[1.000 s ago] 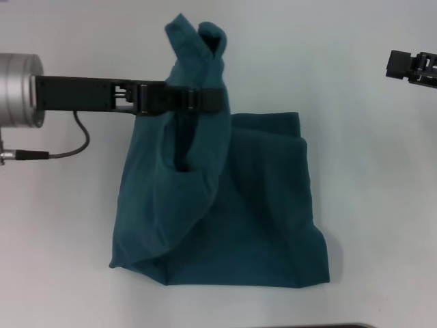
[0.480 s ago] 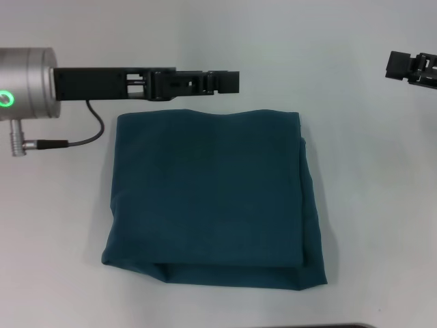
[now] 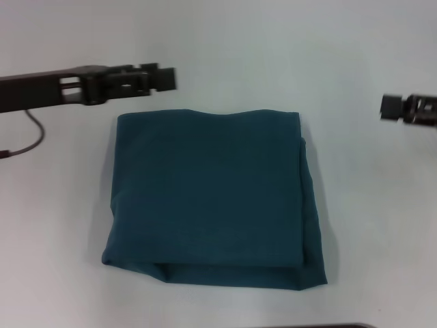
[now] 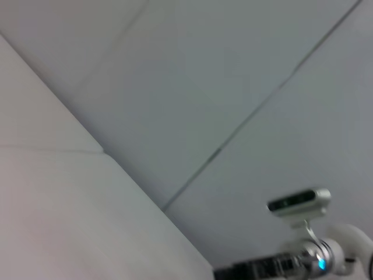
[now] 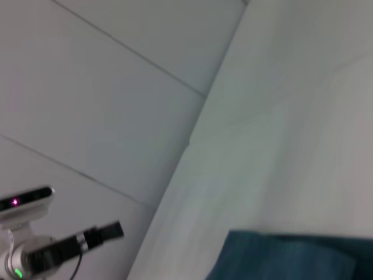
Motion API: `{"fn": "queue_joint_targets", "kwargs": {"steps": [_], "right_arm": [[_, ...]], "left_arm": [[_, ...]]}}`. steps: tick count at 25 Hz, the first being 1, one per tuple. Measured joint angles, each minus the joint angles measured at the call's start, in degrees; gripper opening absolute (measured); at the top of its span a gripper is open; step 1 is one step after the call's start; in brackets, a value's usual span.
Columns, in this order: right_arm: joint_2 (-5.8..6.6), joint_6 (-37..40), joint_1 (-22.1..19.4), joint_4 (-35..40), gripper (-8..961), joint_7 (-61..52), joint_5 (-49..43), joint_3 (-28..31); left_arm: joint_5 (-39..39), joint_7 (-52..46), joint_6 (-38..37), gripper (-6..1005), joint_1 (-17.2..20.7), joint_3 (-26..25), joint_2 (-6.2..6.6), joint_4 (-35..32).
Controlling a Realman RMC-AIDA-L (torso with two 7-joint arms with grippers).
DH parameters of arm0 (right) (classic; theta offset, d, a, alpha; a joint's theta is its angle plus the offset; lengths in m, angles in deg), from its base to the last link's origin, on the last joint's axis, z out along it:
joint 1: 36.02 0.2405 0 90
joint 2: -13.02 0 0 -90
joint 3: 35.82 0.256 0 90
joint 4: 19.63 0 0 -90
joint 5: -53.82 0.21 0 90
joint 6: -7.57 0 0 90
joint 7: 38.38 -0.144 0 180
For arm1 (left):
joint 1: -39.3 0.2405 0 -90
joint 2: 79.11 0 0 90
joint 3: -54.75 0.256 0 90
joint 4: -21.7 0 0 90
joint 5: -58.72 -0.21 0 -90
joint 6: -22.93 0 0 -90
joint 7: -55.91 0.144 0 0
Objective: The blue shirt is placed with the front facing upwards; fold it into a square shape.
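Head view shows the shirt (image 3: 208, 198) folded square, below the left gripper (image 3: 160, 78), whose opening I cannot tell; a low pass could snag its top layer.

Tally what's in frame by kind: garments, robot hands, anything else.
Garments: 1, the folded dark teal-blue cotton shirt, plain side up.
Robot hands: 2, the left hand beyond the shirt's far left corner, the right hand off to its right.
Surfaces: 1, the white table.
Total: 4

Head camera steeply overhead, wrist cameras low and angled upward, right wrist sharing shirt (image 5: 291, 256)
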Motion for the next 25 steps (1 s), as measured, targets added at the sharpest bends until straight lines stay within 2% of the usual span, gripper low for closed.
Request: {"fn": "queue_joint_targets", "kwargs": {"steps": [3, 9, 13, 20, 25], "right_arm": [[-0.41, 0.5, -0.1, 0.0, 606, -1.3, -2.0, -0.5], [-1.23, 0.7, -0.4, -0.6, 607, -3.1, -3.7, -1.4], [-2.81, -0.4, -0.5, -0.7, 607, -3.1, -3.8, -3.0], [-6.05, -3.9, 0.4, -1.9, 607, -2.6, -3.8, -7.0], [-7.00, -6.5, 0.5, -3.3, 606, -2.5, -3.8, -8.6]], "left_arm": [[0.0, 1.3, -0.7, 836, 1.8, -0.7, 0.47, 0.7], [0.0, 5.2, -0.8, 934, 5.2, -1.6, 2.04, -0.2], [0.0, 7.0, -0.8, 934, 6.5, -3.5, 2.07, -1.4], [-0.4, 8.7, -0.6, 934, 6.8, -3.5, 2.06, -3.3], [-0.4, 9.0, -0.4, 934, 6.8, -3.2, 2.09, -3.4]]}}
